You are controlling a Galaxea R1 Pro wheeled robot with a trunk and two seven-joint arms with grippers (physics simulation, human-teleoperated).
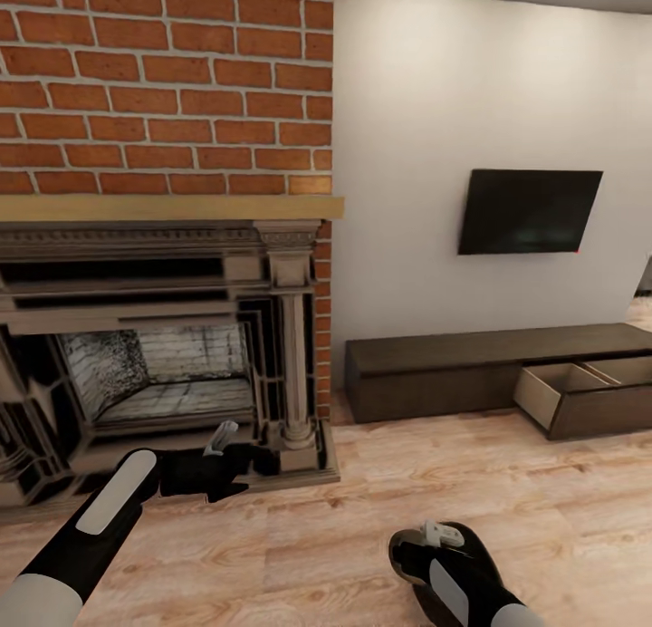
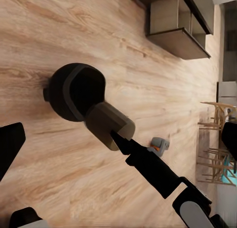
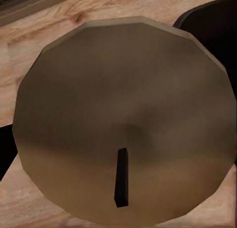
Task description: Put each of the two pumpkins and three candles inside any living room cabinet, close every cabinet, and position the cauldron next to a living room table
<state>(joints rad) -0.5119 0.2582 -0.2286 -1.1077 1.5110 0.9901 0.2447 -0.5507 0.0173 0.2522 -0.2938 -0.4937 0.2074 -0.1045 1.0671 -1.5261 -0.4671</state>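
My right gripper (image 2: 120,138) is shut on a pale beige candle (image 2: 107,123), holding it over the wooden floor. The right wrist view looks straight down on the candle's (image 3: 123,114) flat top and dark wick. The round black cauldron (image 2: 75,91) stands on the floor just beyond the candle, and its rim (image 3: 212,25) shows beside it. In the head view my right gripper (image 1: 433,535) is low at the front. My left gripper (image 1: 228,455) is open and empty in front of the fireplace; its dark fingers (image 2: 10,145) are spread apart. The long dark-brown cabinet (image 1: 435,373) stands against the white wall.
One cabinet drawer (image 1: 566,396) is pulled out, its pale inside showing; it also appears as the drawer (image 2: 177,25). The carved fireplace (image 1: 163,355) and brick wall stand at the left. A dark TV (image 1: 528,210) hangs above the cabinet. Wooden chairs (image 2: 217,124) stand farther off.
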